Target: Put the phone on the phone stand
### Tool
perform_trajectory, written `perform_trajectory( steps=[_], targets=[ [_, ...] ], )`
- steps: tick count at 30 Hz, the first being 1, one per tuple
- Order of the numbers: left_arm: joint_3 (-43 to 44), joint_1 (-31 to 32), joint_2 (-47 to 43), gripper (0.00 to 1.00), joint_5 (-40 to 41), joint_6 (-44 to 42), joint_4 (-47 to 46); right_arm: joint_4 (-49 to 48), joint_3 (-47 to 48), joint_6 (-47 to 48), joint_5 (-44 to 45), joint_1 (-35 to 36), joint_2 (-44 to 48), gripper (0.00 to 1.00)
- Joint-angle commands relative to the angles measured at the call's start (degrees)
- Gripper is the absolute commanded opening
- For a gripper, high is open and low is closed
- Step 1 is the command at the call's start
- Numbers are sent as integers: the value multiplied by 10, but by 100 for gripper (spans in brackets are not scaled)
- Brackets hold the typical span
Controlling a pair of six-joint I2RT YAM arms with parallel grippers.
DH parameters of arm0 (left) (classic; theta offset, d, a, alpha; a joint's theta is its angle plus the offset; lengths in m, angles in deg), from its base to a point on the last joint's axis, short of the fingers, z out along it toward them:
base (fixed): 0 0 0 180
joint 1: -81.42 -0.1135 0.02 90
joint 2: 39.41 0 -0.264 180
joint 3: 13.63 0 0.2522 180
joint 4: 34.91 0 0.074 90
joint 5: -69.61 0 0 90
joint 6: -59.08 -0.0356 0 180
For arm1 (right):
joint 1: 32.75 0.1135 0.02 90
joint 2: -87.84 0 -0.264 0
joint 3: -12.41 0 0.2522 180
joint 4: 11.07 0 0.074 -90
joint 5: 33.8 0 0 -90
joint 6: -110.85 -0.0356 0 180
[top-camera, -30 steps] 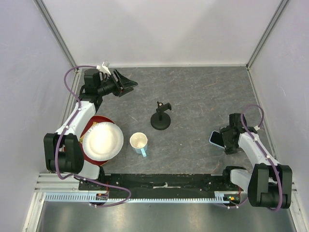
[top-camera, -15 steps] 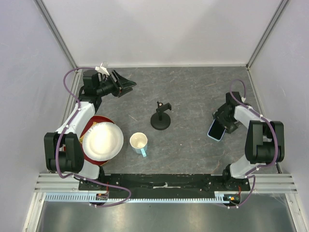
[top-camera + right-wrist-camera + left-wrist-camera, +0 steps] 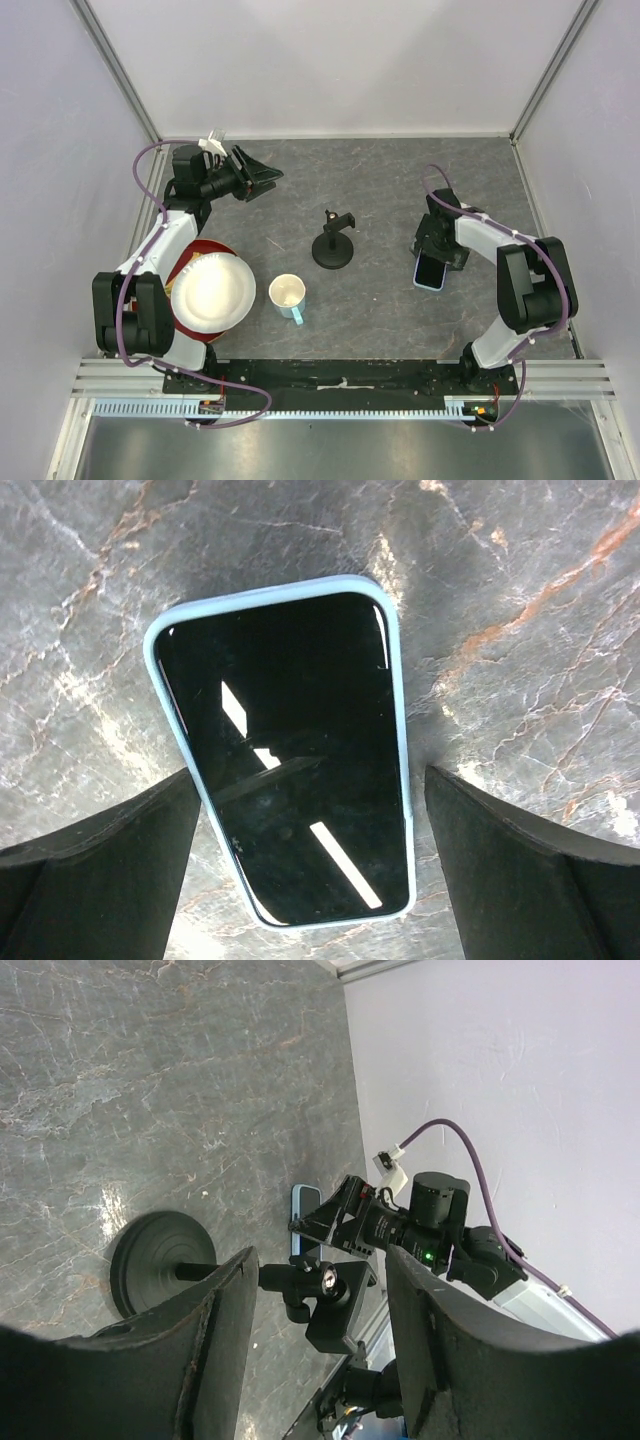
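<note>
One phone (image 3: 285, 750) lies flat on the desk (image 3: 390, 190), right of the stand (image 3: 334, 240); your right claw (image 3: 432, 247) hangs wide directly above, fingers straddling its long sides.

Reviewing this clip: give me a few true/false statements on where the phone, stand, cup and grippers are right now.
1. The phone lies flat on the table, screen up. True.
2. The phone already sits on the phone stand. False: the stand's holder is empty and the phone lies to its right.
3. The right gripper is open above the phone. True.
4. The cup stands on the paper plate. False: it stands on the table beside the plate.
5. The left gripper holds the stand. False: it is far off and holds nothing.
</note>
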Motion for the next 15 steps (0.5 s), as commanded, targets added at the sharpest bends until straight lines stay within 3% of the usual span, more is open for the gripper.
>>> perform_trajectory(
  steps=[1, 8, 15],
  targets=[
    [-1, -3, 3, 60, -22, 20, -29, 28, -10, 70, 6, 18, 17, 98],
    [-2, -3, 5, 60, -27, 22, -35, 14, -29, 78, -65, 26, 4, 89],
    [2, -1, 12, 60, -34, 19, -35, -24, -44, 91, -116, 27, -22, 67]
  ],
)
